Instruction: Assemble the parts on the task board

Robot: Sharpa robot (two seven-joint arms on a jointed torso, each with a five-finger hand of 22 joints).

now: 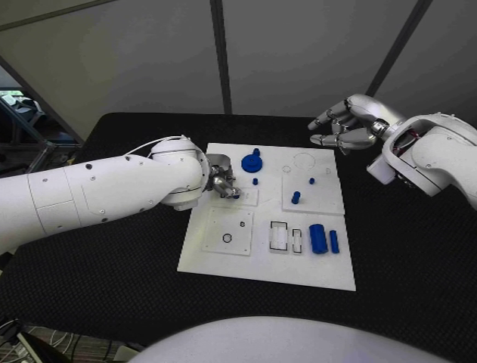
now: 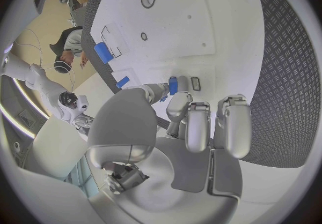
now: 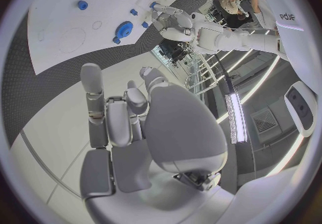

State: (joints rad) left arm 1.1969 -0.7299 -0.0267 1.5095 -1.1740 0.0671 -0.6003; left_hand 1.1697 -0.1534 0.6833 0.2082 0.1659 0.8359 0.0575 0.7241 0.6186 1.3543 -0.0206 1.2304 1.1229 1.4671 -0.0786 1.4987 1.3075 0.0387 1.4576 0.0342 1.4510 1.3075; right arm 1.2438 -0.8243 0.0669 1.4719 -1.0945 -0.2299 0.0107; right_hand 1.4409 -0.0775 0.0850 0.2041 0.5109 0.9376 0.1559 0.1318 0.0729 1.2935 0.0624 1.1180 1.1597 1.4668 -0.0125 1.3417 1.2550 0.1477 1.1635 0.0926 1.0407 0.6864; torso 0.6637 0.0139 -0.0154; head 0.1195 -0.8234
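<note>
Black table (image 1: 413,257) with textured surface; grey wall panels (image 1: 304,53) behind.

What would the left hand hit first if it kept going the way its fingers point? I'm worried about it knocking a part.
Probably the small blue part right at the left hand's fingertips, on the task board. Depth is unclear; it may already be touching it.

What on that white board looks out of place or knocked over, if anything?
Nothing stands out. The task board lies flat on the black table, with the blue parts lying or standing on it, a gear and a cylinder among them. The left hand holds a small blue part; nothing looks spilled or broken.
</note>
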